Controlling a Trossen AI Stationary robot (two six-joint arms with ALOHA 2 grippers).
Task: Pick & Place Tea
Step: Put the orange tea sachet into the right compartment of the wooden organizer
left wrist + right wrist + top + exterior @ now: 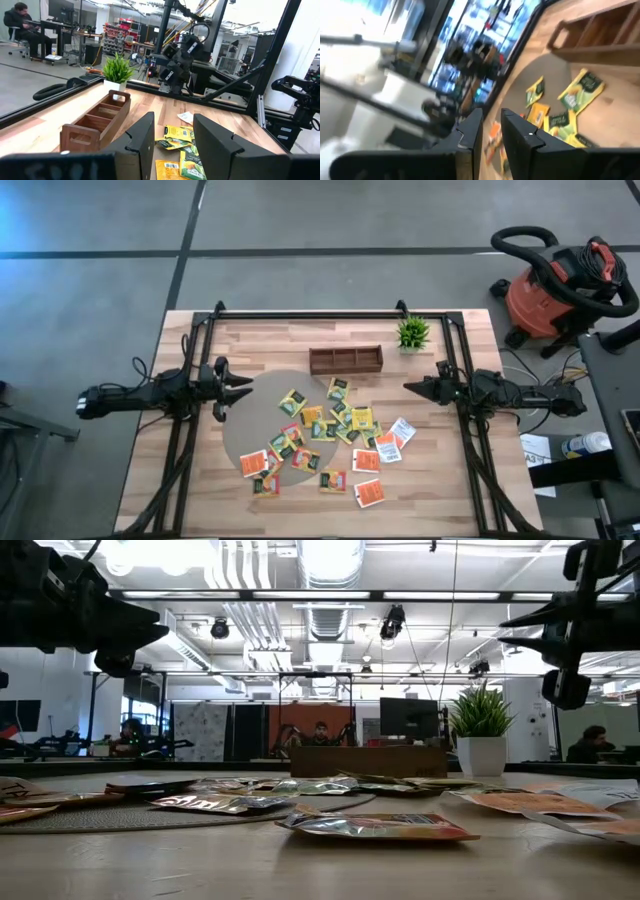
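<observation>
Several tea sachets (320, 435), yellow, green, orange-red and white-blue, lie flat and scattered at mid-table, partly on a round grey mat (262, 410). They also show in the low view (375, 827) and both wrist views (180, 150) (560, 110). My left gripper (247, 390) (172, 120) hovers open above the mat's left edge, pointing right toward the sachets. My right gripper (407, 388) (491, 114) hovers to the right of the pile, pointing left, with a narrow gap between its fingers. Both are well above the table in the low view (165, 635) (505, 640).
A brown three-compartment wooden tray (345, 360) (95, 125) sits just beyond the pile. A small potted plant (413, 332) (480, 730) stands to its right near the far edge. A red shop vacuum (555, 280) is on the floor off the far right corner. People sit in the room behind.
</observation>
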